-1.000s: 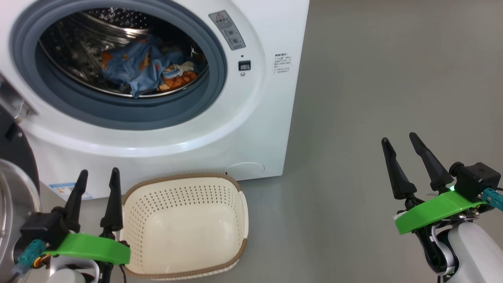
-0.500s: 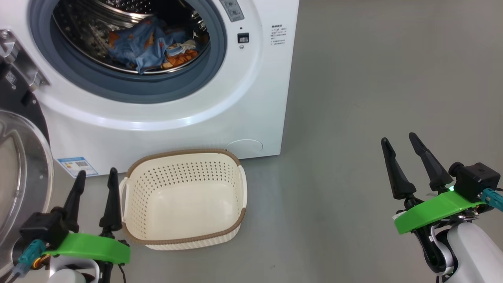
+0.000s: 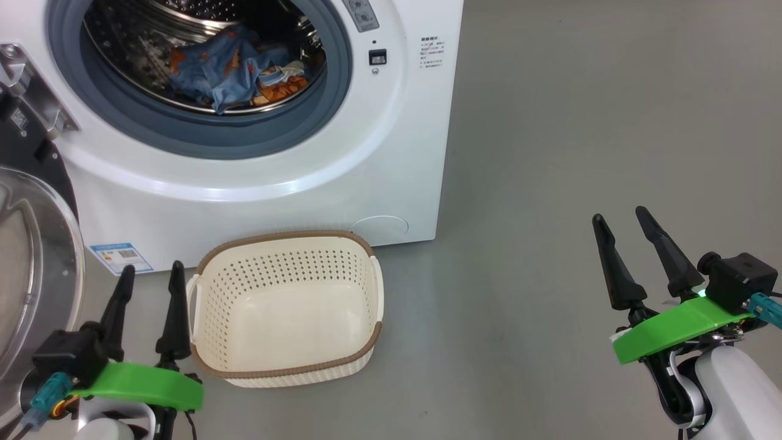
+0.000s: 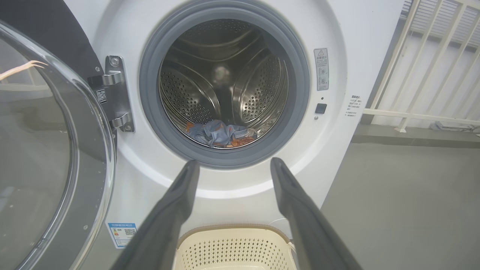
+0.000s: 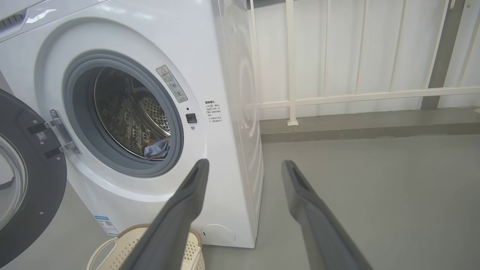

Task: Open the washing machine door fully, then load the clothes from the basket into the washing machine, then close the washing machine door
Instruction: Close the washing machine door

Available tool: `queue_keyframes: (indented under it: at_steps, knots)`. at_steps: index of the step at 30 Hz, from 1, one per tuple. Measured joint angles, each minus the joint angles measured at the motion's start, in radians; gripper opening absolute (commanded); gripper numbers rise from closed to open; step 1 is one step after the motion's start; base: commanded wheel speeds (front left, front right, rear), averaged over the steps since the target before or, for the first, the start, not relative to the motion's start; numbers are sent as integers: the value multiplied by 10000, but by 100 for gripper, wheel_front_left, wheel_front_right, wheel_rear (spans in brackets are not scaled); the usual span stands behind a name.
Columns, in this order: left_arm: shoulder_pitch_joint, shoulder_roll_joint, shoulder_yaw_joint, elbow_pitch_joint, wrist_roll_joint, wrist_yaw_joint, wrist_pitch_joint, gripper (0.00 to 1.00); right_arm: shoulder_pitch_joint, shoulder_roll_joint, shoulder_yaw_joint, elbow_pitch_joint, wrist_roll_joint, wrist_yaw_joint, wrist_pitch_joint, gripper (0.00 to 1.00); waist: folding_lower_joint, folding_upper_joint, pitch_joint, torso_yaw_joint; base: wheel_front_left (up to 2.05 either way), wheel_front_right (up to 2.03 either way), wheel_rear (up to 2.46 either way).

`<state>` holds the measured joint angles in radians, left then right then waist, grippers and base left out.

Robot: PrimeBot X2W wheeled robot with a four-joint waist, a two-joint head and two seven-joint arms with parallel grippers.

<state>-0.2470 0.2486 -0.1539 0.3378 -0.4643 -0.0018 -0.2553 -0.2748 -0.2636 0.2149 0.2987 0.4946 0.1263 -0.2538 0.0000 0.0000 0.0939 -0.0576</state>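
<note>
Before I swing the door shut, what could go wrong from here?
1. The clothes lie at the front edge of the drum, with one blue fold drooping toward the rubber seal; the door might pinch it and fail to latch.
2. The empty basket stands on the floor close under the opening, so a reach across for the door could knock it.

Blue clothes [image 3: 229,76] inside washing machine [image 3: 391,153]; cream basket [image 3: 287,272] empty; door [image 3: 33,256] open.
</note>
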Motion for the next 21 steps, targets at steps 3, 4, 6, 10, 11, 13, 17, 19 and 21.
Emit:
queue_keyframes:
  at_steps: [3,4,6,10,11,13,17,19,21]
  knots:
    - [0,0,-4,0,-2,0,0,100,0,-2,0,0,0,0,0,100,0,0,-4,1,0,0,0]
    - [0,0,-4,0,-2,0,0,100,0,-2,0,2,0,0,0,100,0,0,-4,1,0,0,0]
    - [0,0,-10,2,-2,17,0,100,0,-2,0,2,0,0,0,100,0,0,1,5,0,0,0]
    - [0,0,-27,2,-2,27,0,100,0,-2,0,0,0,0,0,100,0,0,1,19,0,0,0]
    - [0,0,-29,2,-2,27,0,100,0,-2,0,0,0,0,0,100,0,0,-2,23,0,0,0]
    - [0,0,-33,2,0,27,0,100,0,-4,0,0,0,0,0,100,0,0,-10,34,0,0,0]
    - [0,0,-50,2,2,44,0,100,1,-4,2,2,0,0,0,100,0,0,-35,63,0,0,0]
    - [0,0,-59,4,4,113,0,100,1,-4,6,4,0,0,0,100,0,0,-43,85,0,0,0]
    - [0,0,-69,6,12,132,0,100,1,-4,13,8,0,0,0,100,0,0,-43,114,0,0,0]
